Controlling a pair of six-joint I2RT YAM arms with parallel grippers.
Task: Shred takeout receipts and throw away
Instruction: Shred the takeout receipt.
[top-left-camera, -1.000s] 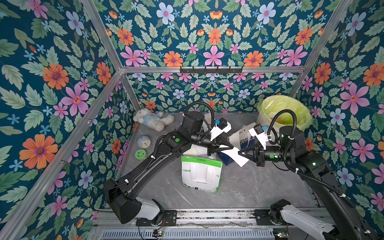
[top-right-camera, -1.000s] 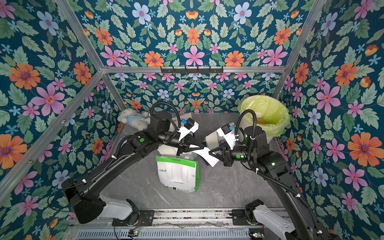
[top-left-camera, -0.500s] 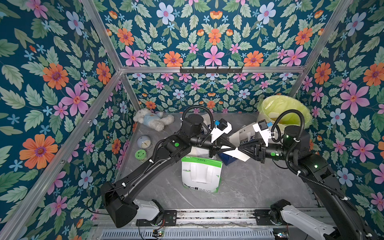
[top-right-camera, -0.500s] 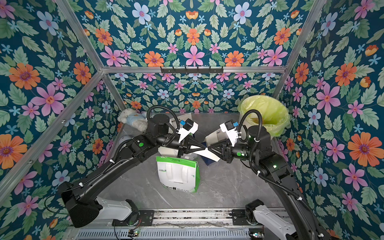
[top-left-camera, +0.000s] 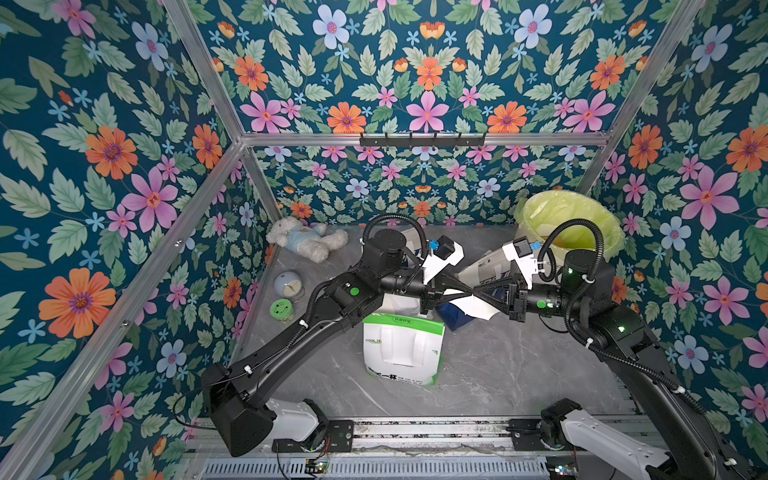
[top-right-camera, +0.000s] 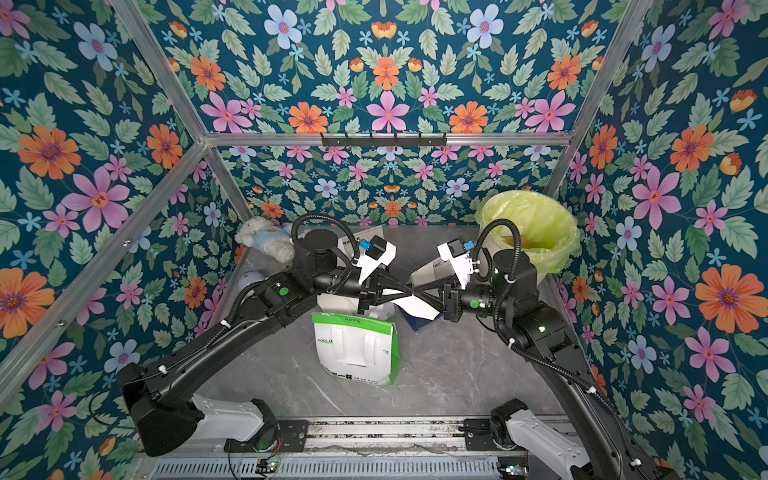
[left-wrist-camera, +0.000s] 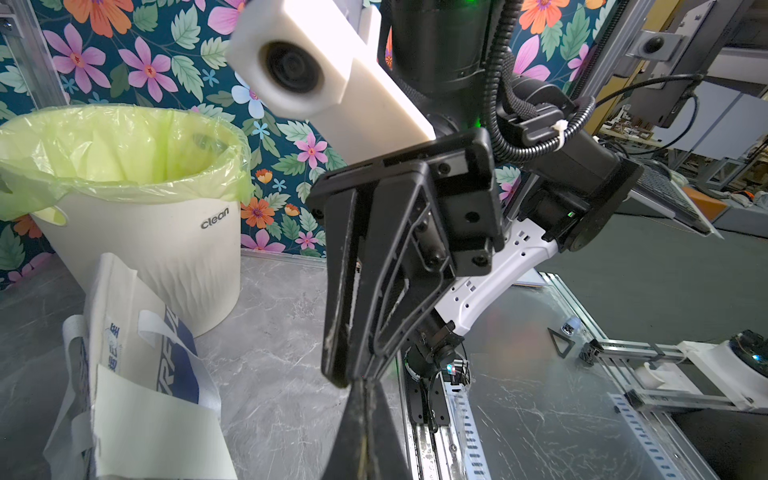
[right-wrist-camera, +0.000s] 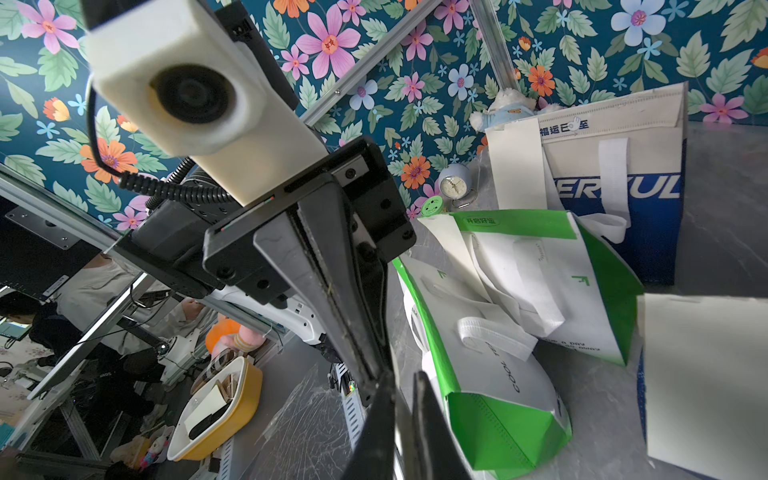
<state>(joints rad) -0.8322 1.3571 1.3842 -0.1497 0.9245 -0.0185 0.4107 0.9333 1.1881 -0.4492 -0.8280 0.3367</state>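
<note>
The left claw (top-left-camera: 464, 290) clenches a takeout receipt (top-left-camera: 478, 307) above the bags (top-left-camera: 399, 353), but I cannot tell whether the almost closed right claw (top-left-camera: 478, 292) grips it, so pulling may slip it, not tear.

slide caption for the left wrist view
right gripper tip to tip with left gripper, white waste bin with green liner behind

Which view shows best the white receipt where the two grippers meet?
The top views: the receipt hangs in full under the tips of the left gripper and right gripper. The left wrist view does not show it clearly; the right wrist view shows a cropped white sheet, perhaps the same one.
</note>
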